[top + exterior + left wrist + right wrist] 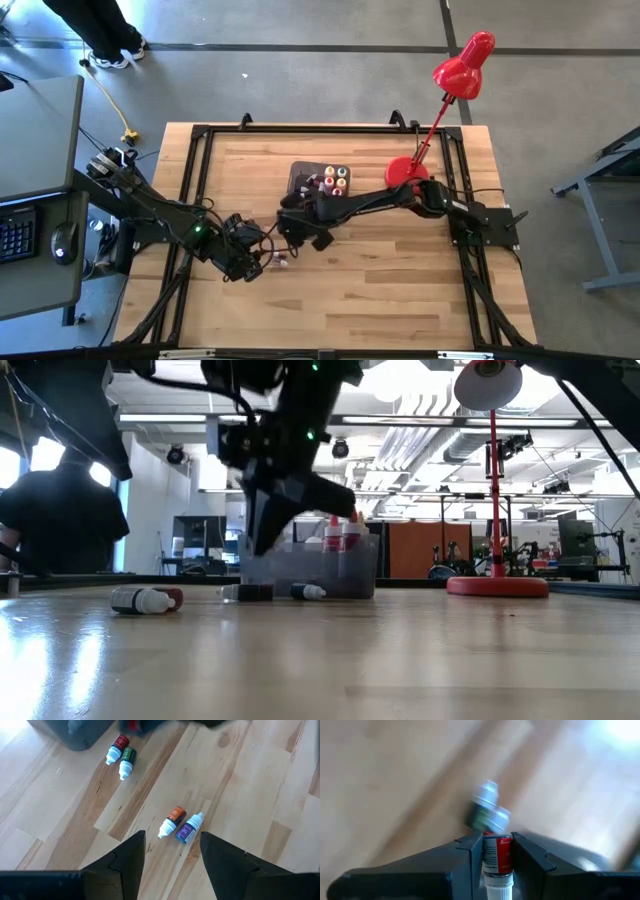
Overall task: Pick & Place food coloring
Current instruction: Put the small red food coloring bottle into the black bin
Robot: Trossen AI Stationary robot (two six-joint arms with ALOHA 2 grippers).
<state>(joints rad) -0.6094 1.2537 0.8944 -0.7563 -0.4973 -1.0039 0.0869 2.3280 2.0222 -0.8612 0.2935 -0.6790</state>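
Food coloring bottles lie on their sides on the wooden table. An orange-labelled one and a purple one lie side by side just ahead of my left gripper, which hangs open above them. A red-labelled bottle and a green one lie near the dark grey bin, which holds several upright bottles. My right gripper hovers in front of the bin, shut on a red-labelled bottle. My right gripper pinches the red-labelled body of a bottle between its two fingers. The bottle lies along the fingers, its white cap pointing back toward the wrist. The fingers slant steeply down from above, and the bottle is lifted clear of the table.
A red desk lamp stands with its base at the table's far right, close to the right arm. The table's near half is bare wood. A desk with a keyboard stands beyond the left edge, and a person's feet show beyond the far edge.
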